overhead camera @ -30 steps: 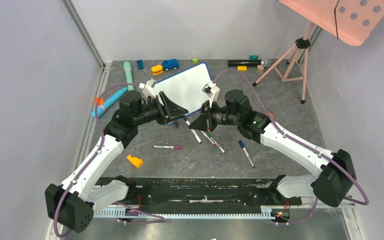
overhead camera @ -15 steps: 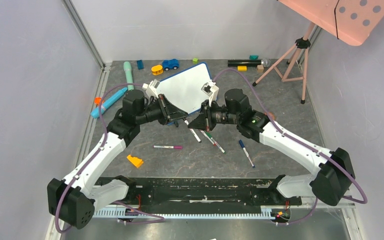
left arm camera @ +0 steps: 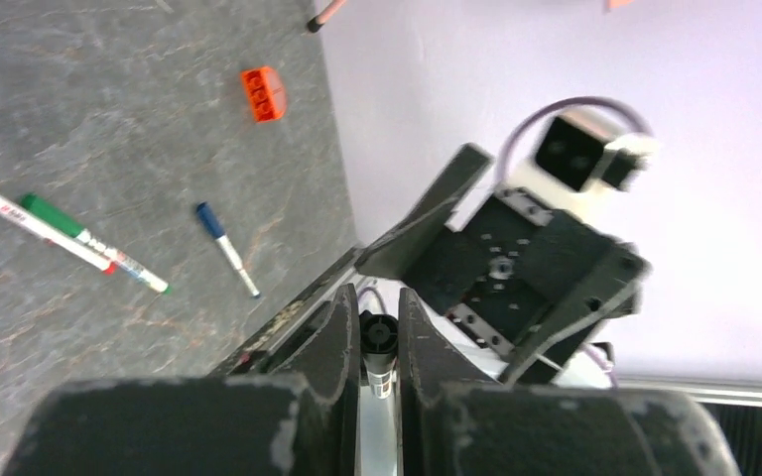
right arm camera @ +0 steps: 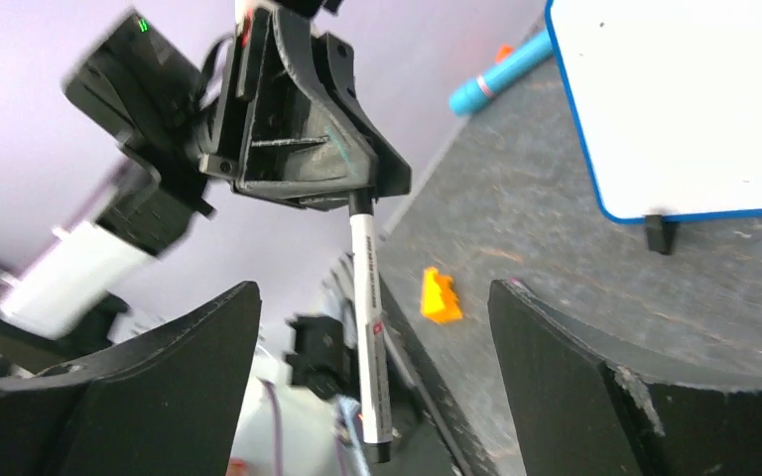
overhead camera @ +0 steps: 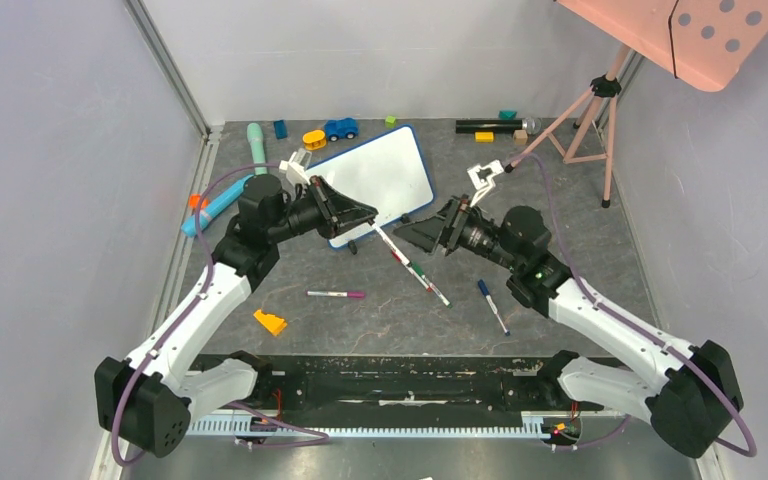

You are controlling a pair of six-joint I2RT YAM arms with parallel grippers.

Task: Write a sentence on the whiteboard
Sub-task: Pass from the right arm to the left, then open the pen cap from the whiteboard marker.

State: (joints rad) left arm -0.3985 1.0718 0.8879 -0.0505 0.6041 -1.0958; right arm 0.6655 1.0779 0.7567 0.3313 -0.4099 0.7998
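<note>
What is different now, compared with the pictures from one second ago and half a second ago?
The right gripper let go of the marker, opened and drew back to its right. The left gripper closed on the marker and holds it alone. The whiteboard and the loose pens stayed put.

Whiteboard (overhead camera: 385, 175) on counter (overhead camera: 560, 230). Behind it: car (overhead camera: 340, 128). Right: tripod (overhead camera: 588, 110). Before it: four markers (overhead camera: 430, 285), wedge (overhead camera: 270, 322) farther left. At its front-left corner, left claw (overhead camera: 368, 215) with marker (right arm camera: 369, 317) in it.
</note>
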